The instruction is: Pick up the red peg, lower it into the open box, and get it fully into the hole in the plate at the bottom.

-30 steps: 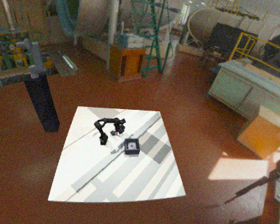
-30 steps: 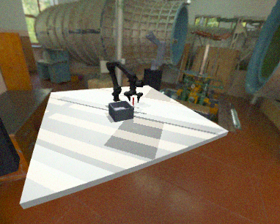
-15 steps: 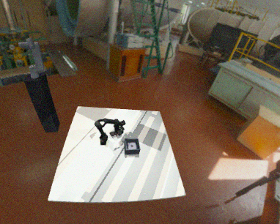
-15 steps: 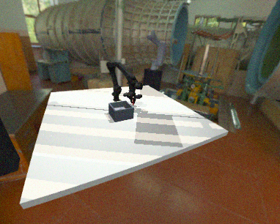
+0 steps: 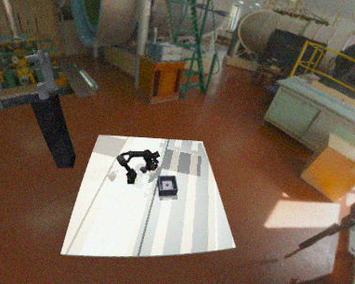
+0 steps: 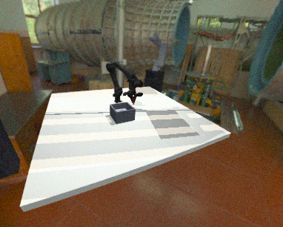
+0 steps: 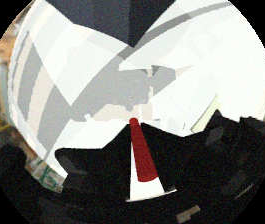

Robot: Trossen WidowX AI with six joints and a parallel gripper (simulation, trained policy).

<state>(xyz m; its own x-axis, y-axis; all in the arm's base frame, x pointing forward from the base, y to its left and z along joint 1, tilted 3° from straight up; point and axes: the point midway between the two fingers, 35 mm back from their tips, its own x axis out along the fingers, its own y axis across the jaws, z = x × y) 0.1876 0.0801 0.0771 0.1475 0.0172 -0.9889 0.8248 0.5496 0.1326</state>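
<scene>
Top view, centre: open box (image 5: pixel 167 190) (image 6: pixel 122 115) (image 7: pixel 128 20) stands just beside the gripper (image 5: pixel 148 170) (image 6: pixel 132 97) (image 7: pixel 134 125), to its lower right; its raised walls block a low sideways pass that way. Box top uncovered: access from above free. Exterior view: box at centre, gripper behind it, slightly right. White table (image 5: pixel 113 227) (image 6: pixel 83 159) (image 7: pixel 233 65) offers unobstructed passage across the lower half of the top view. Wrist view: box wall fills the upper middle edge; pale surface between it and the fingers.

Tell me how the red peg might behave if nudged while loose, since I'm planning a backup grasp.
The red peg looks round and slim, so it would probably roll if lying down. Standing on end, it would likely tip easily, being narrow for its height. Its straight outline suggests it's stiff.
</scene>
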